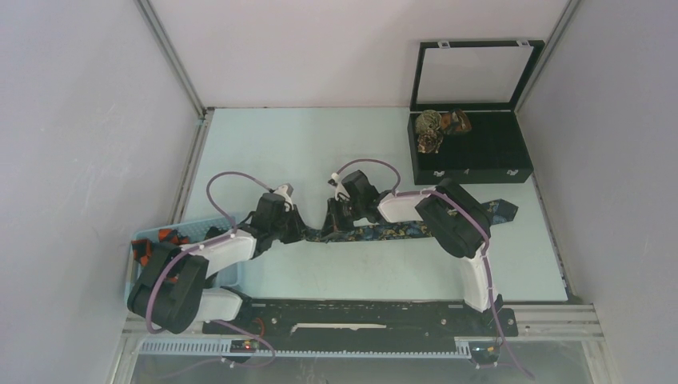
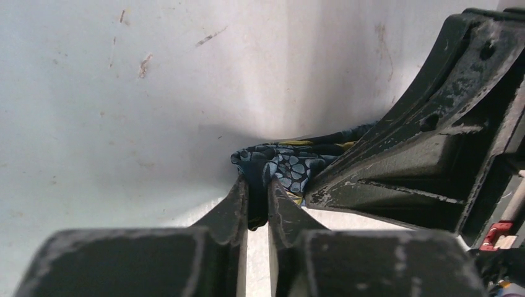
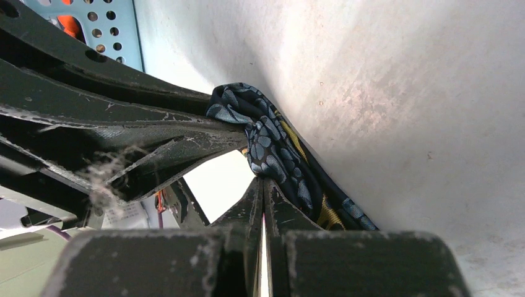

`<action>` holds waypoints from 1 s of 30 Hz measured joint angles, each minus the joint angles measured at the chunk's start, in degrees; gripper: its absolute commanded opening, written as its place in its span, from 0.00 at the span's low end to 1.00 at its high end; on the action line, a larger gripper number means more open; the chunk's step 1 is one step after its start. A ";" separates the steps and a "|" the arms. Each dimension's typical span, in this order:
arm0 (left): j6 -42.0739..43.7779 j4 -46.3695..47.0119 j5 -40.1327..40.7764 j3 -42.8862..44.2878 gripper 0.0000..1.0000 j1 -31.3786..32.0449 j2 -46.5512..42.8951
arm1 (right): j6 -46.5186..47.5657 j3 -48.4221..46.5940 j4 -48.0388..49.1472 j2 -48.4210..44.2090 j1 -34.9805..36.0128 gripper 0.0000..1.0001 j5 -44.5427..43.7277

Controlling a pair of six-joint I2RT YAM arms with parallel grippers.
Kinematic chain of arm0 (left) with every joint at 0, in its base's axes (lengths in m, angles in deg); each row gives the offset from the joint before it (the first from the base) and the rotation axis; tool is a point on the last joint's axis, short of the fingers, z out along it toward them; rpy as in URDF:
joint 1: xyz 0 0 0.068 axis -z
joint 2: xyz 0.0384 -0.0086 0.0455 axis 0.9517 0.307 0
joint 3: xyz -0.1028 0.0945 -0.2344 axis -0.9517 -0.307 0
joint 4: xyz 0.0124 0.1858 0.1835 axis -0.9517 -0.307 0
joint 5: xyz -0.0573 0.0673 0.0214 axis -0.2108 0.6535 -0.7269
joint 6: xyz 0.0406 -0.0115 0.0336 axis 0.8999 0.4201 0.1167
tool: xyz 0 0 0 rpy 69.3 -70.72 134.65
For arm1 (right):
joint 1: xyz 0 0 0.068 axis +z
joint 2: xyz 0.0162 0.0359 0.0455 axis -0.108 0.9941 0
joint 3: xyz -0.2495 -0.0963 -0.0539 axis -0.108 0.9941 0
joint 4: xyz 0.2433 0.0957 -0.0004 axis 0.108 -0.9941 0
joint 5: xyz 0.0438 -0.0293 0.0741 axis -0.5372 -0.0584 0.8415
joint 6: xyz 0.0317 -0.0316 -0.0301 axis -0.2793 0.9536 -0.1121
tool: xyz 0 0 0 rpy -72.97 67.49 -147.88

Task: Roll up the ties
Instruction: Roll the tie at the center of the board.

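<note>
The dark navy fabric necktie with blue and yellow specks is lying flat across the middle of the pale tabletop. Its long axis is running left to right through the overhead view, and its pointed end is showing right of centre, below the open black display case.

Both pincers are sitting at the necktie's left end. The left pincer is gripping the bunched, folded end, with dark cloth sitting between its tips. The right pincer is just beside it with its jaws pressed together. The cloth is running along its tips, and I cannot tell whether a layer is pinched.

From both pincers the loose length is stretching toward the right of the overhead frame, so I judge the roll should travel that way along the axis. The right arm is lying over that length and is nearer to it.

Small rolled coils are sitting in the case's upper-left corner. Orange-red and black ties are lying in the light blue perforated basket at lower left.
</note>
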 measured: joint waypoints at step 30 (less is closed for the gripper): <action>-7.13 -17.55 17.66 3.69 0.00 6.75 -10.38 | 4.92 -1.44 -9.33 -5.62 0.59 0.20 -6.38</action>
